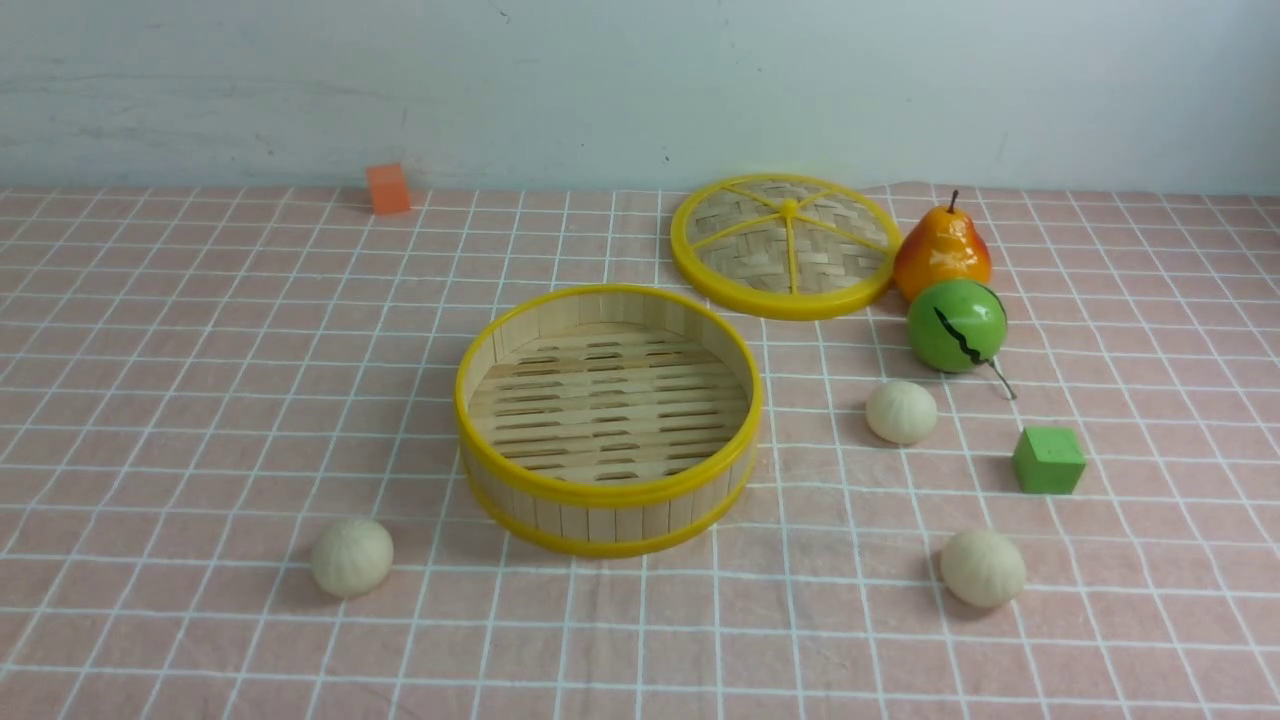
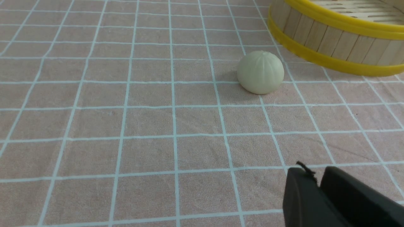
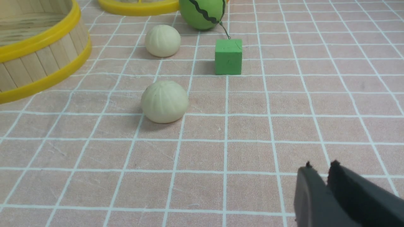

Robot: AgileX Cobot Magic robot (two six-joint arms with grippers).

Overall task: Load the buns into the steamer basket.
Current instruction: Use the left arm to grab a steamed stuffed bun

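The steamer basket [image 1: 600,493] stands empty mid-table. Three cream buns lie on the cloth around it: one at the near left [image 1: 352,557], one to its right [image 1: 901,411], one at the near right [image 1: 982,567]. No arm shows in the front view. In the left wrist view my left gripper [image 2: 315,171] hovers low over the cloth, well short of the left bun [image 2: 260,72], which lies beside the basket wall [image 2: 331,34]. My right gripper [image 3: 322,168] sits short of the nearer right bun [image 3: 164,101], with the other [image 3: 162,40] beyond. Both pairs of jaws stand slightly apart, holding nothing.
A woven yellow-rimmed lid [image 1: 780,305] lies behind the basket. A pear [image 1: 940,255] and a green ball [image 1: 955,325] sit beside it. A green cube [image 1: 1048,460] stands to the right of the two right buns. An orange block [image 1: 388,188] sits at the far left.
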